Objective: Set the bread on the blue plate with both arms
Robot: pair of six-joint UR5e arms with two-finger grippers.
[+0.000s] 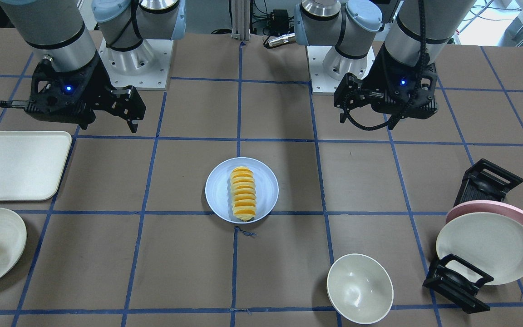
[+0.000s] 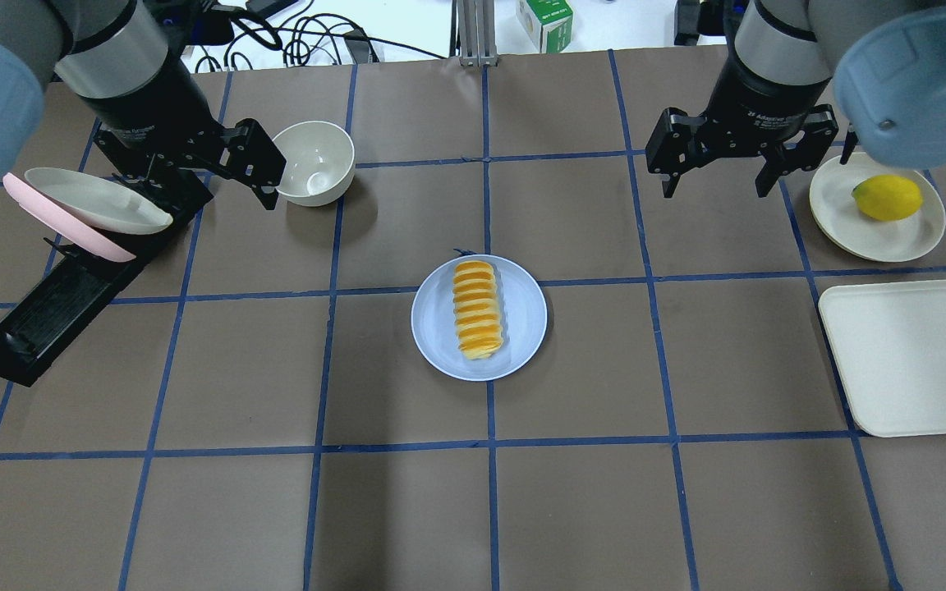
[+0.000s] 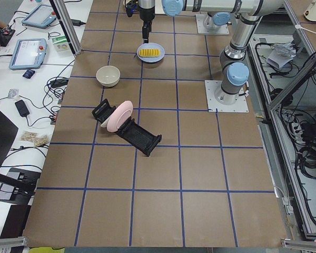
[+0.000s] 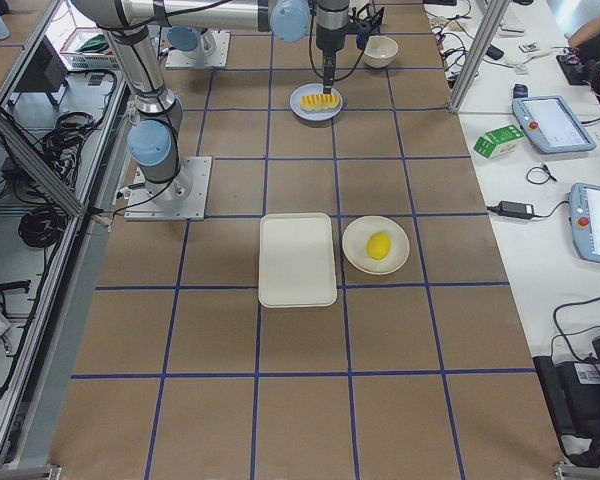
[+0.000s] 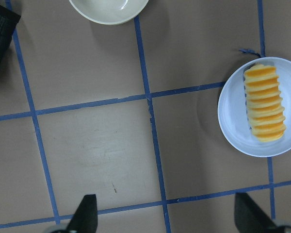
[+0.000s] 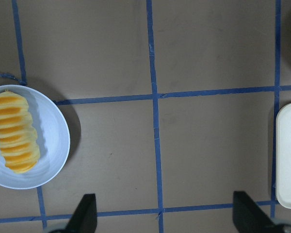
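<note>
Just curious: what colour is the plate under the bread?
The plate is plain pale blue-lavender; clearest in overhead view.

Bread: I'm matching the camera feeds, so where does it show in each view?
Front-facing: bread at centre, slightly below the middle.
Overhead: bread at centre.
Exterior left: bread near the top, just left of centre.
Exterior right: bread near the top, about centre.
Left wrist: bread at right, mid-height.
Right wrist: bread at the left edge, just below the middle.
Shared landmark: the blue plate beneath it in every view.
</note>
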